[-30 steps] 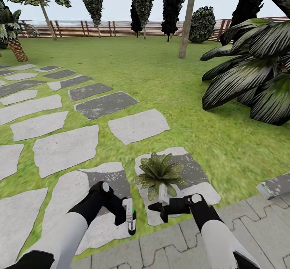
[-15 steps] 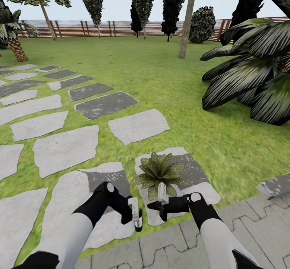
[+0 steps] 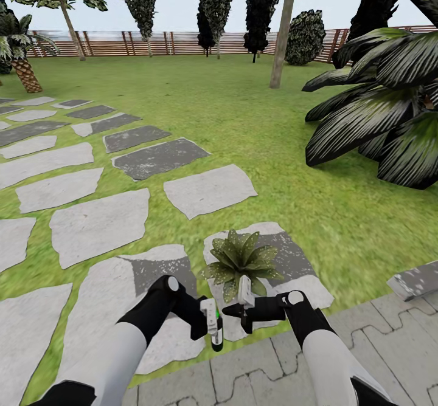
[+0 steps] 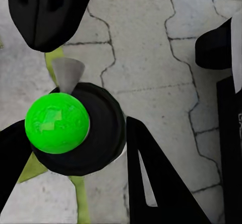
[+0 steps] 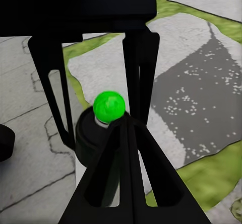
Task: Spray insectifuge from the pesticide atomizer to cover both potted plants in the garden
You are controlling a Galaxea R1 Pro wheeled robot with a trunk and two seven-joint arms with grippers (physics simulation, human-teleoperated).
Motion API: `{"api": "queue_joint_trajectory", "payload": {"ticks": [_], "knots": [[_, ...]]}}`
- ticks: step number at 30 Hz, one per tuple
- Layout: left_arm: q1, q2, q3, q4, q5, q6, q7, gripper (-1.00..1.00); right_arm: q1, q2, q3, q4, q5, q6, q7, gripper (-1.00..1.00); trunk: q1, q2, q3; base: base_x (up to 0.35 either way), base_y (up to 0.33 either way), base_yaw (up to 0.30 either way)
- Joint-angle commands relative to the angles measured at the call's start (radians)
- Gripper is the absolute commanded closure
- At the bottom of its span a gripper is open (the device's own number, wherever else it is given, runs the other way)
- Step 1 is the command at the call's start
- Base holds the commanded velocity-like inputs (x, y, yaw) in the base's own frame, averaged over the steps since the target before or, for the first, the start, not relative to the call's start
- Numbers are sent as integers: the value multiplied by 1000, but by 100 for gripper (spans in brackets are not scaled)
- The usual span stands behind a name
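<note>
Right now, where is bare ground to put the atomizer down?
Free: the stepping stone left of the potted plant, and the paving right of the right end effector. Crowded: between both end effectors beside the plant.

I see a big dark broad-leaved shrub [image 3: 380, 108] at right, a bare tree trunk [image 3: 283, 32] mid-lawn, and a small palm [image 3: 18, 59] far left. Tall dark trees [image 3: 216, 2] line the back. Interlocking pavers [image 3: 243, 369] run along the near edge, with a grey slab [image 3: 415, 279], maybe a loose stone, at right.
</note>
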Motion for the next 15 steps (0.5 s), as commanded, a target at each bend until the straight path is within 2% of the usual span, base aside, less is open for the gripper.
{"api": "queue_joint_trajectory", "payload": {"ticks": [1, 15], "knots": [[0, -1, 0, -1, -3, 4, -4, 100, -1, 2, -8, -1, 8, -3, 4, 100, 0, 0, -1, 0, 0, 0], [-1, -10, -1, -1, -1, 4, -1, 100, -1, 2, -8, 0, 8, -3, 4, 100, 0, 0, -1, 0, 0, 0]]}}
